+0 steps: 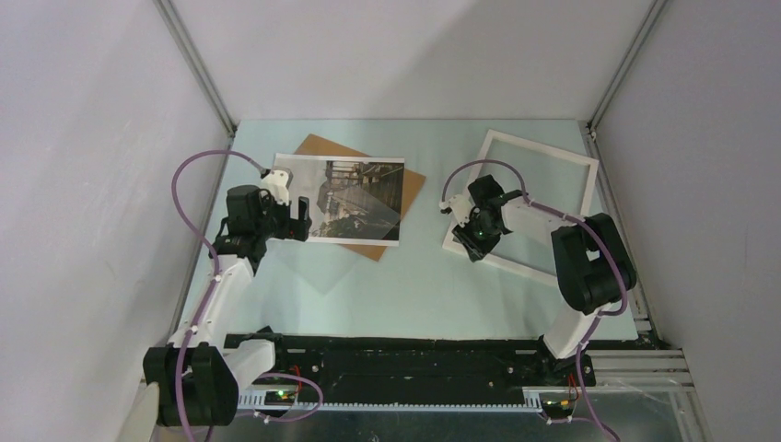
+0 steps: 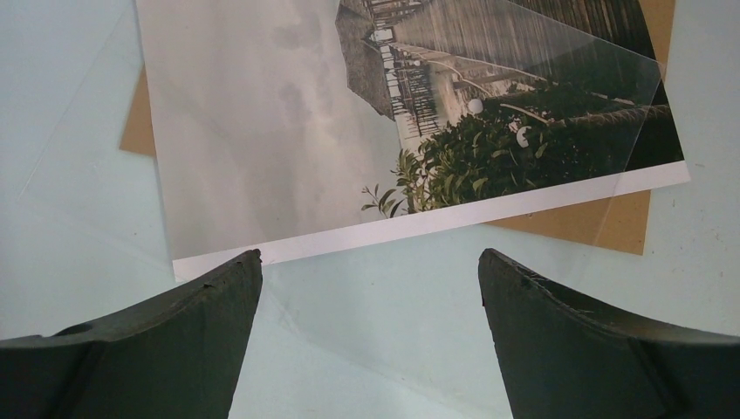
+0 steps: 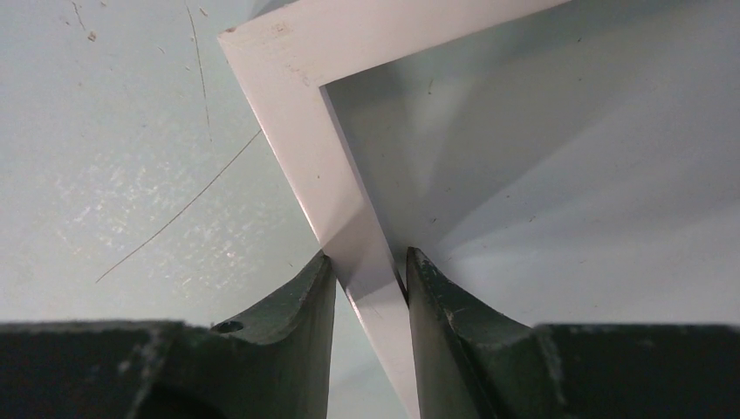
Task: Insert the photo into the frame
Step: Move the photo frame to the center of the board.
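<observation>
Two-finger right gripper (image 3: pixel 368 262) pinching frame (image 3: pixel 301 131) rail, left gripper (image 2: pixel 368 258) spread wide near photo (image 2: pixel 279 131)

The photo (image 1: pixel 345 198), a thin print with a white border showing a grey-brown boardwalk, foliage and pale sky, lies face up on a brown backing board (image 1: pixel 322 147) at the left rear of the table (image 1: pixel 414 276). It sits skewed across the board, with a clear sheet (image 2: pixel 558 78) covering one corner. Well apart at the right rear, the frame (image 1: pixel 543 148), narrow, white and rectangular around a clear middle, is turned at an angle to the table edges. Its near-left rail is pinched close to a corner between the fingers of the right gripper (image 3: pixel 371 271).
</observation>
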`<state>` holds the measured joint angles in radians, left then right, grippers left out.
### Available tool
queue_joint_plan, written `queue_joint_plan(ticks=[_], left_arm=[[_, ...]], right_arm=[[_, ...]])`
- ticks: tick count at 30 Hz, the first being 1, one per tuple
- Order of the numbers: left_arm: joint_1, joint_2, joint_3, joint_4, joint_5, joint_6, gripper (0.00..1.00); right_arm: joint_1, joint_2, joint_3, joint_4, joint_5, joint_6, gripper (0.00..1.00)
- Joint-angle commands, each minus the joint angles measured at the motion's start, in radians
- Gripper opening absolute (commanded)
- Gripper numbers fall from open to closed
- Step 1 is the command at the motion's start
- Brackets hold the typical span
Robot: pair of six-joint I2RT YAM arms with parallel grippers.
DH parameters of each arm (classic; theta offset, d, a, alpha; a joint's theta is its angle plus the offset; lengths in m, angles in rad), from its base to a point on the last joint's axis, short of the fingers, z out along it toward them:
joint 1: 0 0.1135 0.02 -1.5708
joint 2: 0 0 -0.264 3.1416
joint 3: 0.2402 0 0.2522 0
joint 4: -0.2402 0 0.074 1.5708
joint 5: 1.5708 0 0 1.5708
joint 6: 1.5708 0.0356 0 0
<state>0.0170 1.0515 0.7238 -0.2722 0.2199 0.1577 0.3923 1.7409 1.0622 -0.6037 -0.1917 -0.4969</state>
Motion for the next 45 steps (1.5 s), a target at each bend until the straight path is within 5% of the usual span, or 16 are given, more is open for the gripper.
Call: queue_joint_plan(ticks=[1, 10, 37, 39, 45], left_arm=[[-0.008, -0.001, 0.043, 0.015, -0.001, -0.009, 0.98], [-0.008, -0.015, 0.019, 0.016, -0.019, 0.007, 0.98], [-0.008, 0.001, 0.014, 0.017, -0.033, 0.035, 0.98], [-0.009, 0.010, 0.017, 0.017, -0.035, 0.039, 0.98], [-0.007, 0.054, 0.032, 0.016, -0.107, 0.034, 0.98]], right_arm=[[0.027, 0.006, 0.020, -0.041, -0.012, 0.067, 0.07], [0.139, 0.028, 0.019, -0.038, 0.020, 0.021, 0.00], [0.395, -0.005, -0.083, -0.003, 0.163, -0.335, 0.00], [0.388, -0.006, -0.084, 0.001, 0.166, -0.328, 0.05], [0.367, -0.058, -0.081, 0.022, 0.147, -0.244, 0.58]])
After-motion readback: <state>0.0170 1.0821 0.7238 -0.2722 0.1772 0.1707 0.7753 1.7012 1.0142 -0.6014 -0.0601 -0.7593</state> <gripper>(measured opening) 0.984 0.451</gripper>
